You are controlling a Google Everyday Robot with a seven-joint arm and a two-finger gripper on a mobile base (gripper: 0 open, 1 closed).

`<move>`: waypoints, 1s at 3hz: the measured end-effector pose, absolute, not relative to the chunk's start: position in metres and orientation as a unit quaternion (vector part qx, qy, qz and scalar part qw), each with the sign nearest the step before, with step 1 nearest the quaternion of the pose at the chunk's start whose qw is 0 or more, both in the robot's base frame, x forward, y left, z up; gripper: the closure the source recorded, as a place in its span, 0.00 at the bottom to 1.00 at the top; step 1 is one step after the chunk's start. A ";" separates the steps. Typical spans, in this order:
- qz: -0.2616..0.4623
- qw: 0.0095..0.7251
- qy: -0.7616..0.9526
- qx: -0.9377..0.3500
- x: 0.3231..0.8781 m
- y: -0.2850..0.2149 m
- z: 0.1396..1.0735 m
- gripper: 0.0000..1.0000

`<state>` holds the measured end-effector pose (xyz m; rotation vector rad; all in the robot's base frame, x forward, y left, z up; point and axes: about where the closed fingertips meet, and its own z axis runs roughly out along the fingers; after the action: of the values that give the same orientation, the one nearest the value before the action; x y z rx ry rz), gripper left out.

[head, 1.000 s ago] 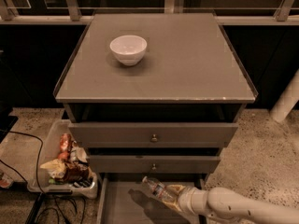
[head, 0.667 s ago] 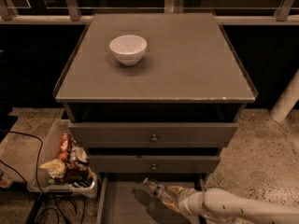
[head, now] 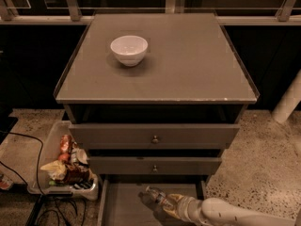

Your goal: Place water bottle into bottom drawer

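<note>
The water bottle (head: 156, 199), clear with a pale cap pointing left and up, lies slanted in my gripper (head: 173, 206) just above the floor of the bottom drawer (head: 121, 207). The drawer is pulled out at the lower edge of the camera view. My gripper reaches in from the lower right on a white arm (head: 235, 214) and is shut on the bottle's lower part. The bottle's label is hidden by the fingers. I cannot tell whether the bottle touches the drawer floor.
Two grey drawers with round knobs (head: 154, 139) sit above, slightly pulled out. A white bowl (head: 129, 49) stands on the cabinet top (head: 197, 60). A clear bin of snack packets (head: 66, 166) and cables (head: 44, 206) lie on the floor at the left.
The gripper and bottle have sunk toward the drawer floor, otherwise holding about the same spot. Nothing else has moved.
</note>
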<state>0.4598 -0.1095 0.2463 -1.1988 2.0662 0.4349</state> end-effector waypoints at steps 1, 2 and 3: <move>0.184 0.363 0.783 -0.471 0.461 -0.102 0.218 1.00; 0.191 0.378 0.770 -0.477 0.471 -0.091 0.198 1.00; 0.190 0.387 0.764 -0.481 0.483 -0.085 0.182 1.00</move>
<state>0.4826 -0.0848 0.1825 -1.2238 1.9447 0.4826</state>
